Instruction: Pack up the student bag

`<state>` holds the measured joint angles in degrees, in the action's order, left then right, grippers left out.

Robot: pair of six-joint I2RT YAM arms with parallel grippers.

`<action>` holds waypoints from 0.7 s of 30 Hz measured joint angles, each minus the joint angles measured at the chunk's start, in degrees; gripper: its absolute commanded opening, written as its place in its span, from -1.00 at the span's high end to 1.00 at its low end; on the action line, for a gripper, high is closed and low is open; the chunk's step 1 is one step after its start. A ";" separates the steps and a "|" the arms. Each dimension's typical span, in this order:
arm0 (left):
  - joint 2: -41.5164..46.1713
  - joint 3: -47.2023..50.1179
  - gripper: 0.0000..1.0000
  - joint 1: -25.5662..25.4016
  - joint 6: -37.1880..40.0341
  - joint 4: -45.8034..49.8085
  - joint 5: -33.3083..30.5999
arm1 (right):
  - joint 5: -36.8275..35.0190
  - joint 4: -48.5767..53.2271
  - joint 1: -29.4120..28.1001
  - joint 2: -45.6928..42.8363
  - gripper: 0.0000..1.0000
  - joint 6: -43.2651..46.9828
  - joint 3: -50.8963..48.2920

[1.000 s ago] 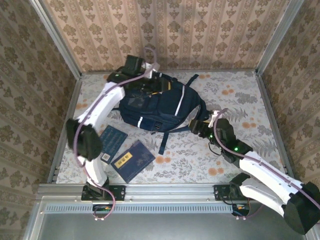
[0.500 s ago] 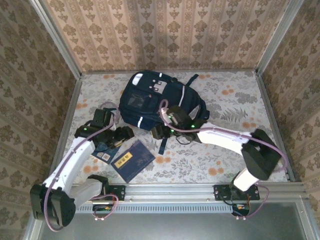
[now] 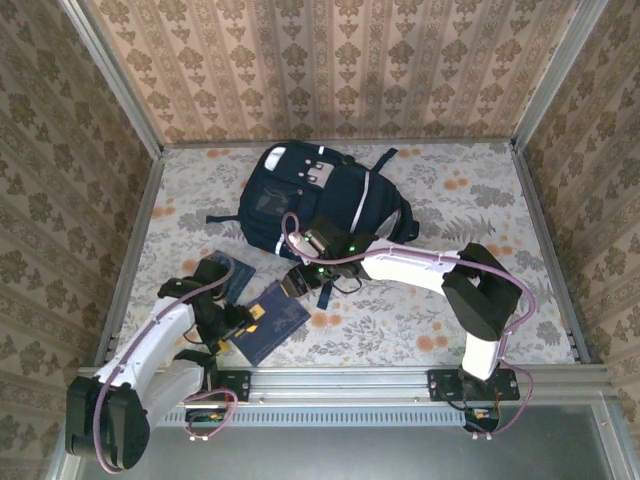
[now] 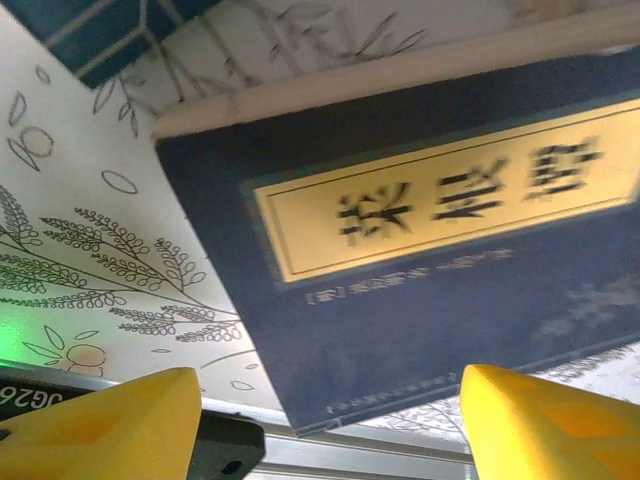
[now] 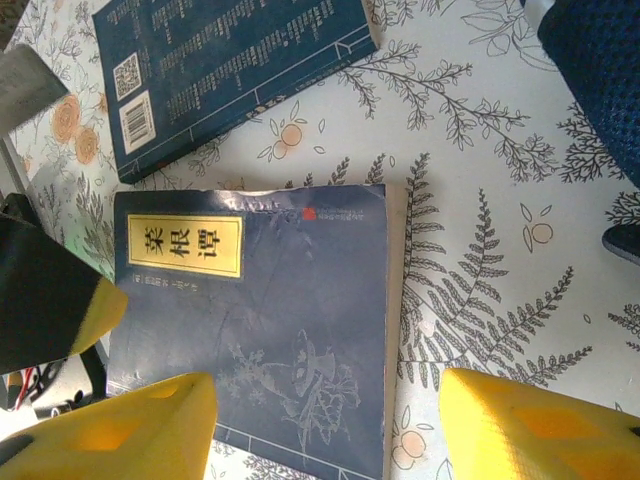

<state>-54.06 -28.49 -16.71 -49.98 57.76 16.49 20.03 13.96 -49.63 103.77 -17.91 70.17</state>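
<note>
Near left: left gripper (image 3: pixel 228 322) low over the near-left corner of the labelled book (image 3: pixel 270 318). In its wrist view the yellow fingers stand spread, the book's corner between and beyond them, nothing pinched.

- Labelled book lies flat on the table (image 3: pixel 450 300), dark blue cover with a yellow title panel.
- Right gripper (image 3: pixel 300 276) sits just past that book's far edge, its arm reaching in from the right. Fingers are spread wide above the cover and hold nothing.
- Second book (image 3: pixel 228 278), back cover and barcode up, lies just left of the right gripper, beside the labelled one.
- Student bag (image 3: pixel 310 205) lies far centre, front pocket up, straps trailing right and near. No opening can be made out from above.

Handling, by judgement: the bag is soft navy fabric. It will sag and fold rather than lift as one piece, and looks light with little in it. Best holds would be a strap, or the lip of the opening once it is found. The flat panels offer little to pinch.

Against half a second ago:
- The left gripper has come nearer, off the second book.
- The right gripper has dropped from the bag's near edge to the labelled book.
- Bag and books have not shifted.
</note>
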 measured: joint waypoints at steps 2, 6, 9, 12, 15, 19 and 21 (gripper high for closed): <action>-2.05 1.46 -0.32 0.00 -0.39 -2.12 0.61 | -0.07 -0.02 0.00 -0.33 -0.26 0.02 -1.01; -6.67 2.54 -0.24 -0.63 -1.05 -8.20 2.64 | -1.60 0.00 0.15 -2.25 -0.27 0.22 -4.22; -9.35 1.51 -0.21 -3.30 -1.75 -8.81 2.27 | -2.91 -0.02 0.83 -4.50 -0.27 0.13 -6.91; -13.35 -0.61 -0.21 -7.41 -2.29 -9.97 2.36 | -3.85 -0.11 2.56 -6.51 -0.27 -0.35 -9.16; -18.73 -3.63 -0.22 -11.61 -2.38 -11.47 3.85 | -5.09 -0.48 4.20 -8.20 -0.28 -1.44 -11.45; -25.24 -9.01 -0.29 -18.08 -1.53 -16.02 6.97 | -6.40 -0.59 5.92 -10.34 -0.29 -3.02 -14.58; -26.86 -12.59 -0.31 -20.17 -0.20 -19.15 8.28 | -6.62 -0.39 6.23 -11.15 -0.29 -3.30 -15.41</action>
<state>-80.93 -41.08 -36.88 -50.17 38.61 24.77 13.41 13.56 -43.40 92.62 -21.21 54.76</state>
